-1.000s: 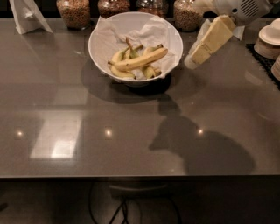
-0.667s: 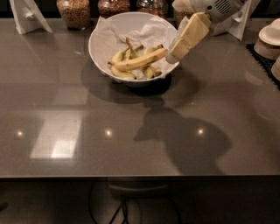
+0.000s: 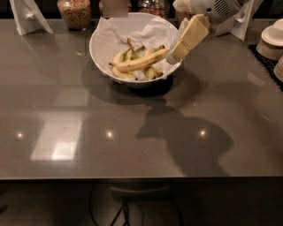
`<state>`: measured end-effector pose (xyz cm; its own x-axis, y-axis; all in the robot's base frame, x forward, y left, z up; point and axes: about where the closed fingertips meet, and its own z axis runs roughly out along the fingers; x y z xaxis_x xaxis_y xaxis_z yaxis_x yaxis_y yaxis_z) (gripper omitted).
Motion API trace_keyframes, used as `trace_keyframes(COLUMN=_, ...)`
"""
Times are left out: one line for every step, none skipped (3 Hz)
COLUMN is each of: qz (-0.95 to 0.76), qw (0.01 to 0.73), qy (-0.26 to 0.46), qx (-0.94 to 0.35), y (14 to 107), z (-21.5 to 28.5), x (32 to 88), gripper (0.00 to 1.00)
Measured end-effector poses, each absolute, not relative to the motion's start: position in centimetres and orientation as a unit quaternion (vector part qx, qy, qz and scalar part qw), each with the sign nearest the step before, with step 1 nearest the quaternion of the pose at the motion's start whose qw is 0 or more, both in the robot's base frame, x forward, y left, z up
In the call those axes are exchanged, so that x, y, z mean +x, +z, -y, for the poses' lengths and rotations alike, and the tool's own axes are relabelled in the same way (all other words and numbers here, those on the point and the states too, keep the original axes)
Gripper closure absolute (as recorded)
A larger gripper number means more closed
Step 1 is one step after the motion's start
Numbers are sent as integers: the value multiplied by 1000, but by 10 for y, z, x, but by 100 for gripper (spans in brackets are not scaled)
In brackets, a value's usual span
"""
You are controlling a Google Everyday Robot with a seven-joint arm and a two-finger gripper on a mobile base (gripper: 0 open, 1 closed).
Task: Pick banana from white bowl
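Observation:
The white bowl (image 3: 98, 40) stands at the back middle of the grey table, lined with crumpled white paper. Several bananas lie in it. The longest, nearly straight yellow banana (image 3: 140, 62) lies on top, its right end pointing at the bowl's right rim. Shorter, greener bananas (image 3: 121, 73) lie under and beside it. My gripper (image 3: 176, 55) reaches down from the upper right and hangs at the bowl's right rim, its tip close to the long banana's right end. I cannot tell whether it touches the banana.
Glass jars of grains (image 3: 74, 12) stand behind the bowl. White card stands sit at the back left (image 3: 27, 16) and back right (image 3: 241, 23). Stacked pale dishes (image 3: 272, 42) sit at the right edge. The table's front edge (image 3: 141, 177) runs across the bottom.
My gripper has moved left from beside the bowl to its right rim, closer to the long banana. The bananas and the bowl have not moved.

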<state>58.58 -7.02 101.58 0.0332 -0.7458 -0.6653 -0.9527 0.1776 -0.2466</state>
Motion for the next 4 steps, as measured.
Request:
trace_keyframes(qz=-675, qw=363, qy=136, qx=-627, y=1009, z=68, x=604, gripper=0)
trace_keyframes(qz=-672, qw=353, qy=147, qx=-634, y=992, z=56, x=625, gripper=0)
trace_keyframes(qz=-674, qw=332, qy=163, qx=-640, y=969, z=46, x=638, gripper=0)
trace_keyframes(qz=-677, qw=315, qy=175, qx=-642, y=950, z=41, x=645, gripper=5)
